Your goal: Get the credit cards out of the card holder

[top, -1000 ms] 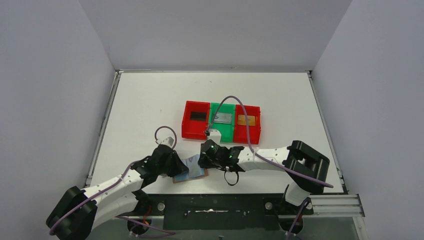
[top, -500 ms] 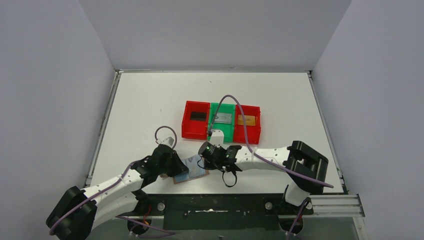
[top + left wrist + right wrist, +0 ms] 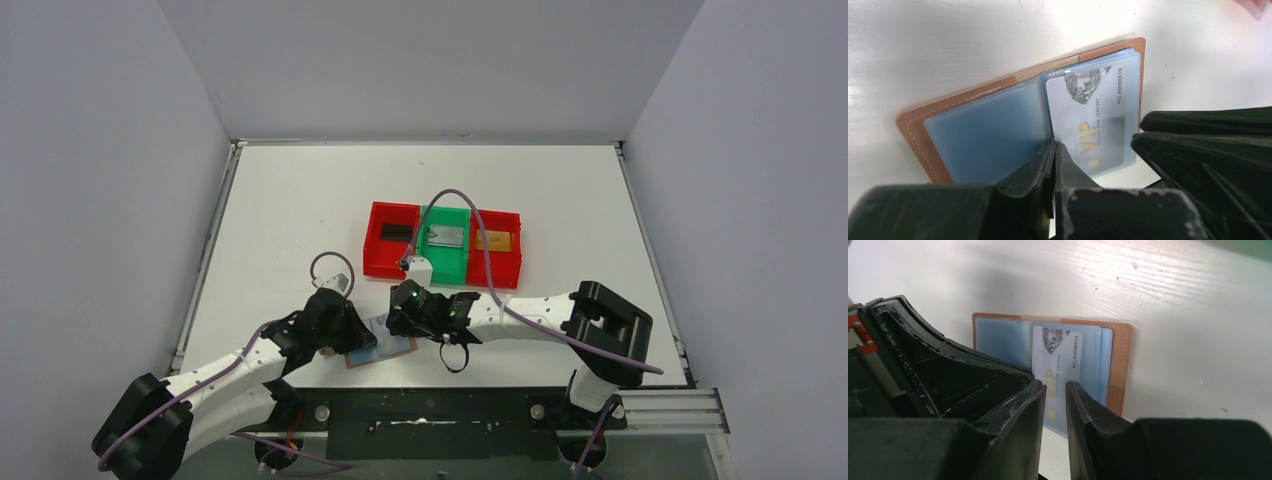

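The tan card holder [image 3: 973, 130] [image 3: 392, 349] [image 3: 1119, 365] lies open on the table near the front edge, blue-grey lining up. A silver-white VIP credit card [image 3: 1093, 115] [image 3: 1058, 357] sits in its right-hand pocket. My left gripper [image 3: 1054, 147] [image 3: 352, 335] is shut, its tips resting on the lining at the fold. From the other side my right gripper [image 3: 1054, 387] [image 3: 396, 322] hovers at the card's near edge, jaws a narrow gap apart with nothing between them. Other credit cards lie in the bins: black [image 3: 396, 232], silver [image 3: 447, 236], gold [image 3: 492, 240].
A row of three bins stands behind the holder: red [image 3: 375, 262], green [image 3: 450, 270], red [image 3: 505, 272]. The right arm's purple cable [image 3: 470, 215] arches over them. The table's front edge runs just below the holder. My right fingers [image 3: 1208, 150] crowd the left wrist view.
My right gripper has shifted a little left over the holder and its jaws have parted slightly. The left gripper and the holder have stayed put.
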Controlling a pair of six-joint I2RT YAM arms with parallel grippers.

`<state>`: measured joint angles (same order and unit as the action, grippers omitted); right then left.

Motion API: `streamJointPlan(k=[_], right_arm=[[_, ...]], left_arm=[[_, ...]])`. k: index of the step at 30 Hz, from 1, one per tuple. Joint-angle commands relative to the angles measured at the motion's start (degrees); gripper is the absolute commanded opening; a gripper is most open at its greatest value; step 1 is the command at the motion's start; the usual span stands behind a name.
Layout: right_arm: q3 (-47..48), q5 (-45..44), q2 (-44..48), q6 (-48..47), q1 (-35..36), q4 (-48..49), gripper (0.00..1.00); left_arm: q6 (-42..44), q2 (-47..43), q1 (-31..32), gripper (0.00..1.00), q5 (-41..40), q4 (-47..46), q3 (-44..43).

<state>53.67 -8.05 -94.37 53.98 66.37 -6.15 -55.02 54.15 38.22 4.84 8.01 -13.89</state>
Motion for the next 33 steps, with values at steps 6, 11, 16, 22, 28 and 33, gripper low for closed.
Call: streamJointPlan(k=[6,11,16,22,28,33], right_arm=[[-2.1,1.1,-3.8,3.4,-1.4,3.0,0.24],[-3.1,0.1,-3.6,4.6,-1.3,1.1,0.25],[-4.2,1.6,-3.8,5.4,-1.3,3.3,0.24],[-6.0,1.8,-3.3,7.3,-1.3,4.2,0.23],[-6.6,2.4,-3.5,8.2,-1.3,5.0,0.22],[-6.6,1.7,-3.6,8.8,-1.4,3.8,0.2]], left_arm=[[1.1,-1.4,0.3,0.0,-0.3,1.6,-2.3],[0.4,-2.9,0.2,0.0,-1.0,1.7,-1.5],[-2.5,-3.5,0.2,0.2,-0.5,-2.2,0.1],[-8.1,-5.0,0.1,0.31,-1.2,-5.4,3.2],[-15.1,-8.1,0.2,0.3,-1.9,-11.4,9.5],[-15.1,-11.2,0.2,0.14,-3.6,-8.8,9.6]])
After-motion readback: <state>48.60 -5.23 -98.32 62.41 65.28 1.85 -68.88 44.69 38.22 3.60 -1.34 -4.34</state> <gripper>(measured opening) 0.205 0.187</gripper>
